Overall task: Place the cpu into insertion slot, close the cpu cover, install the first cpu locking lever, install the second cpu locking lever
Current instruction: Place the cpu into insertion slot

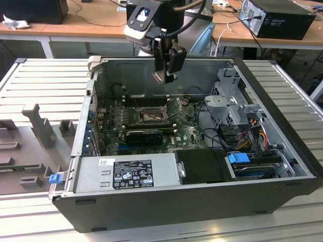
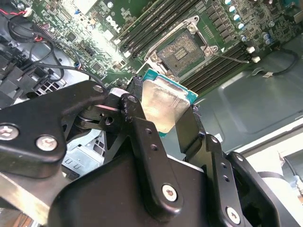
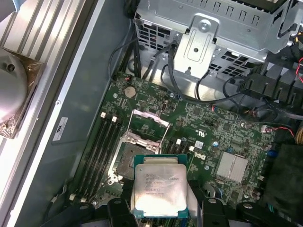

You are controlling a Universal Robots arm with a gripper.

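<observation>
Claw [image 1: 169,69] clamped on cpu [image 3: 158,189] by two opposite edges. Chip hangs over open computer case [image 1: 282,151], well above insertion slot [image 3: 124,160]. Slot bare, cpu cover [image 3: 149,124] tipped up, out of way. Step judged: placing cpu. To do well: keep chip level, square corners to slot rim, descend straight, no sideways slide, release only once seated flat.

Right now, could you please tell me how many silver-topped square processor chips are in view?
1: the silver-topped square cpu, held in the black claw, raised near the empty dark square insertion slot.
</observation>
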